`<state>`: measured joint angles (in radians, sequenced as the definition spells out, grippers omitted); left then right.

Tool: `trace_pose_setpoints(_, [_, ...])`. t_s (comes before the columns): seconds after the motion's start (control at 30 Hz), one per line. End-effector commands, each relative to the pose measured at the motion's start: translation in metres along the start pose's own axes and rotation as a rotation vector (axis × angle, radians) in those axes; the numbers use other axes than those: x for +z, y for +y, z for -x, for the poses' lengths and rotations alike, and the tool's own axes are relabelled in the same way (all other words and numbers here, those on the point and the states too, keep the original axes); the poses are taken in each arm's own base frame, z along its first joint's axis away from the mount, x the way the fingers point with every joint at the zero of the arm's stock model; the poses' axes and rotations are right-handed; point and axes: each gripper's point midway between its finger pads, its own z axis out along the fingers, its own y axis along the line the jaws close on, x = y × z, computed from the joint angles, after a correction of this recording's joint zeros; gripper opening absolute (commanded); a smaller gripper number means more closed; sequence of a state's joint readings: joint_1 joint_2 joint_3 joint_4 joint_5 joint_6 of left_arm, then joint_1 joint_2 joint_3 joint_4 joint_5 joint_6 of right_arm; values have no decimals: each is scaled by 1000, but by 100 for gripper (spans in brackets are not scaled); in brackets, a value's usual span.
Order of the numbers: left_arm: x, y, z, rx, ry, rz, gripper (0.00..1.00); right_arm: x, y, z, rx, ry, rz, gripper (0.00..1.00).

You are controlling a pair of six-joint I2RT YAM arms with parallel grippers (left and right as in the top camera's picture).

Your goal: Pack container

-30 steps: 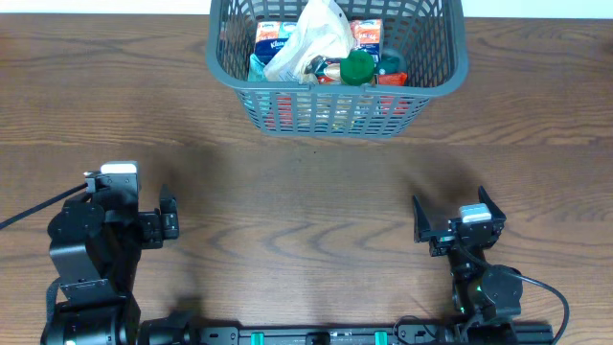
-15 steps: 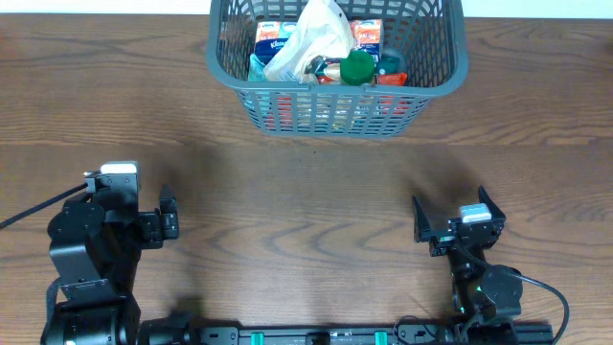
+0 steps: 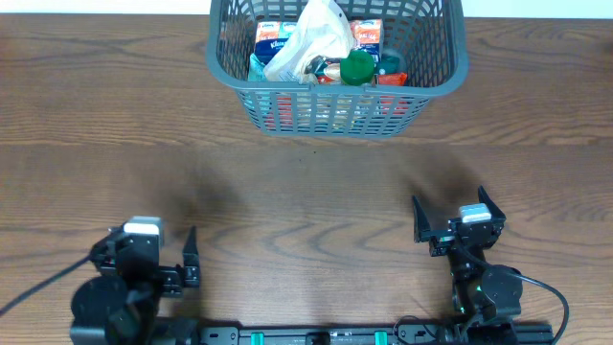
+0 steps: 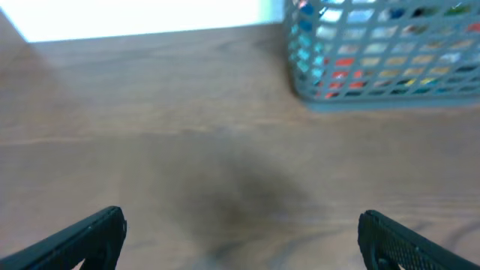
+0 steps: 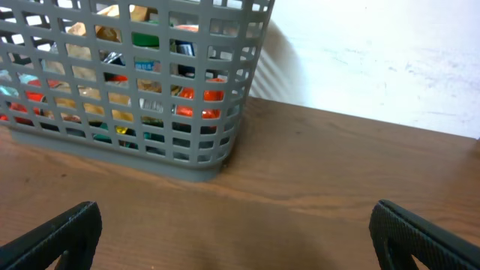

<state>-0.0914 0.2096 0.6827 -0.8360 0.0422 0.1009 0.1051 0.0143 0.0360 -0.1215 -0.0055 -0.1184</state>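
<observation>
While looking down from overhead, finding the container (image 3: 335, 110), a large dark grey basket with slotted lattice sides and a thick rim, sitting upright at the far middle of the brown wood-grain bench (image 3: 306, 182), partly running off the top edge of the view. Peering inside and making out a jumble of groceries: a blue tissue pack (image 3: 273, 36) at the left, a crumpled white plastic bag (image 3: 311, 38) in the middle, an orange carton (image 3: 367, 34) at the right, and a green bottle cap (image 3: 357, 65) towards the front; glimpsing red, yellow and orange packaging through the front slots. Turning to the near edge and finding the left gripper (image 3: 148, 257) at the left and the right gripper (image 3: 453, 216) at the right, both lying well apart from the container and from each other, both pointing towards the far side. Turning to the left wrist view, somewhat blurred, and seeing two dark fingertips (image 4: 90, 232) standing wide apart at the bottom corners, gripping nothing, with wood grain showing between them and the container (image 4: 382, 75) appearing at the upper right. Turning to the right wrist view and seeing dark fingertips (image 5: 67, 229) likewise spread fully apart at the bottom corners, holding nothing, with the container (image 5: 112, 152) filling the upper left, resting flat on the bench, a white wall (image 5: 375, 52) rising behind it and colourful packages showing through its lattice.
</observation>
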Motion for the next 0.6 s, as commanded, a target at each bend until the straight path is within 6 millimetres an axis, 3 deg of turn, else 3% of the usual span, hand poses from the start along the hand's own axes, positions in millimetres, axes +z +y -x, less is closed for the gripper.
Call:
trace_pose_setpoints(0.0, [10,-7,-3,-46,-91,-33,99,0,0,-2,-9,-1,0,99])
trace_pose_setpoints(0.37, [48,-9,32,-51,-514,-37,99,0,0,-2,-9,-1,0,99])
trace_pose_setpoints(0.57, [64,-9,21,-54,-561,-34,99,0,0,-2,-9,-1,0,99])
